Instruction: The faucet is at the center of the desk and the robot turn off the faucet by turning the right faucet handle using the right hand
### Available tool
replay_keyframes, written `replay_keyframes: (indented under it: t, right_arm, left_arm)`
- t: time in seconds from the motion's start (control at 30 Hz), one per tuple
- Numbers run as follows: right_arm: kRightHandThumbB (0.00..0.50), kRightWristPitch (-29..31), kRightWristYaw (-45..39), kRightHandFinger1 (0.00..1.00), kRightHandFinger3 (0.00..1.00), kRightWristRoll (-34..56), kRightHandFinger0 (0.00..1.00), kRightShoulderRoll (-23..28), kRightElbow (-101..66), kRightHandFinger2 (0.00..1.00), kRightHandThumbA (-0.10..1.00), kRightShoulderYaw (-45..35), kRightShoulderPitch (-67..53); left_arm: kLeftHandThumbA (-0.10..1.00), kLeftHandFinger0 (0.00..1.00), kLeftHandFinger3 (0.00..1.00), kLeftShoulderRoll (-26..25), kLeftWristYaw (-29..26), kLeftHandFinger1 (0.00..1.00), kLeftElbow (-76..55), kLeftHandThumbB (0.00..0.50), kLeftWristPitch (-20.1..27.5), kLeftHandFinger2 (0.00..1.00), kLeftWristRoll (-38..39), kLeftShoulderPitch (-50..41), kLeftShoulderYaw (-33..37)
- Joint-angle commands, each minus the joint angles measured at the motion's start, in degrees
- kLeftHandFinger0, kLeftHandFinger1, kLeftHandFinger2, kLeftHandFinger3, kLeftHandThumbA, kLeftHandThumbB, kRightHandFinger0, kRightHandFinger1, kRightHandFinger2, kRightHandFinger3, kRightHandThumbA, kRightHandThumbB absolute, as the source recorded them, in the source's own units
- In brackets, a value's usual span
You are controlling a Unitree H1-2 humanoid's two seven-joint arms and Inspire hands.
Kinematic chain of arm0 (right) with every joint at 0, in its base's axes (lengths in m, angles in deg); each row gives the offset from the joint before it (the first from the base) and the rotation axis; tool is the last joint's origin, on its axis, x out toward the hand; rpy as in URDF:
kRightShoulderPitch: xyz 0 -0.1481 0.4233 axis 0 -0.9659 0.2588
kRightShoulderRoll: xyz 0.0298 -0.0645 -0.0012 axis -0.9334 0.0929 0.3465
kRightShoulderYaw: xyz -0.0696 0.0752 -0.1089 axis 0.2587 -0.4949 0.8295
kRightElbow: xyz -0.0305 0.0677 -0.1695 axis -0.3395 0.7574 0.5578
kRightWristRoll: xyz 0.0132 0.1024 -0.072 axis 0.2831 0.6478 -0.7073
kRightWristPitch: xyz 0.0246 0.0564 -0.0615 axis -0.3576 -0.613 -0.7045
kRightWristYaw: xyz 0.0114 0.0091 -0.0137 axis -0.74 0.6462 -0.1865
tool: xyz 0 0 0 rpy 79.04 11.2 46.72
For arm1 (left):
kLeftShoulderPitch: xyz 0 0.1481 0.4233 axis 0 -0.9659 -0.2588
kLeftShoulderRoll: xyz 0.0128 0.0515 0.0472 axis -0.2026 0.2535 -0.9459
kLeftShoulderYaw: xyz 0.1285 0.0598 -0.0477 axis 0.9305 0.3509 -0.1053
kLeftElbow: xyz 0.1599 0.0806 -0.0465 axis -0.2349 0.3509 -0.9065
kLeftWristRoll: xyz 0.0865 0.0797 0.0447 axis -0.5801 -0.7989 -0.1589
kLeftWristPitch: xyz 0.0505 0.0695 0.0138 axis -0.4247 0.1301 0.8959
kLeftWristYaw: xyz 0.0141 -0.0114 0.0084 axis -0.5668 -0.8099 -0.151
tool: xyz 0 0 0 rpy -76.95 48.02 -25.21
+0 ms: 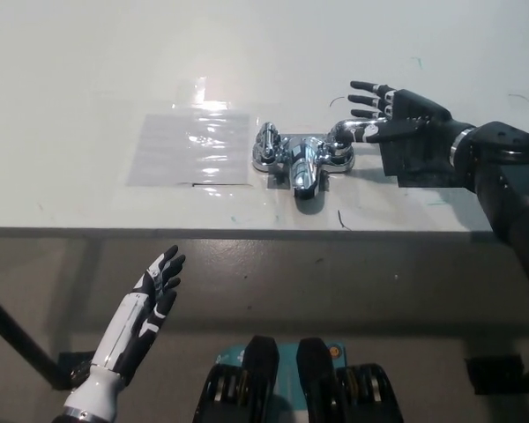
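Right hand (397,116), fingers spread, touches the right faucet handle (342,134) from its right.

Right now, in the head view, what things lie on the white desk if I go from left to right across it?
Clear shiny plastic sheet → left chrome faucet handle → chrome faucet spout → right chrome faucet handle → black right hand, fingers apart, beside that handle → dark square patch on the desk.

Bright overhead glare on plastic sheet (192,148)
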Motion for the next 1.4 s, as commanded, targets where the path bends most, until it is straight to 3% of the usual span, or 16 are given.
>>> replay_keyframes:
  t: [0.0,0.57,0.8,0.9,1.0,1.23,1.37]
  right_arm:
    - [0.422,1.1,-3.7,1.0,1.0,-0.8,1.0,-1.7,-1.1,1.0,1.0,1.4,1.7]
    - [0.384,3.4,-6.8,1.0,1.0,0.2,1.0,-2.1,-9.1,1.0,1.0,3.1,-2.3]
    - [0.345,-1.0,-6.2,1.0,1.0,1.5,1.0,-4.1,-28.5,1.0,1.0,4.3,-9.8]
    - [0.363,-2.7,-6.3,1.0,1.0,1.3,1.0,-4.4,-32.7,1.0,1.0,5.3,-11.5]
    - [0.331,-5.0,-4.7,1.0,1.0,1.7,1.0,-5.1,-39.0,1.0,1.0,5.7,-14.0]
    - [0.318,-6.0,3.1,1.0,1.0,-0.4,1.0,-8.1,-50.1,1.0,1.0,6.0,-18.3]
    - [0.348,-4.2,12.0,1.0,1.0,-6.5,1.0,-10.5,-54.2,1.0,1.0,7.3,-20.7]
  left_arm:
    - [0.92,1.0,1.0,-0.7,0.7,1.0,-2.4,0.231,1.0,1.0,0.1,0.0,0.1]
    - [0.93,1.0,1.0,-1.0,0.7,1.0,-2.2,0.23,1.3,1.0,-0.1,0.1,-0.1]
    - [0.93,1.0,1.0,-1.2,0.8,1.0,-2.4,0.23,1.0,1.0,0.0,0.5,-0.2]
    - [0.92,1.0,1.0,-1.3,0.9,1.0,-2.4,0.209,1.3,1.0,0.3,0.4,-0.3]
    - [0.92,1.0,1.0,-1.1,0.9,1.0,-2.3,0.216,1.4,1.0,0.7,0.4,-0.4]
    - [0.93,1.0,1.0,-1.1,1.0,1.0,-2.0,0.23,1.2,1.0,1.1,0.7,-0.5]
    - [0.93,1.0,1.0,-1.2,1.0,1.0,-2.2,0.226,1.2,1.0,1.0,0.5,-0.6]
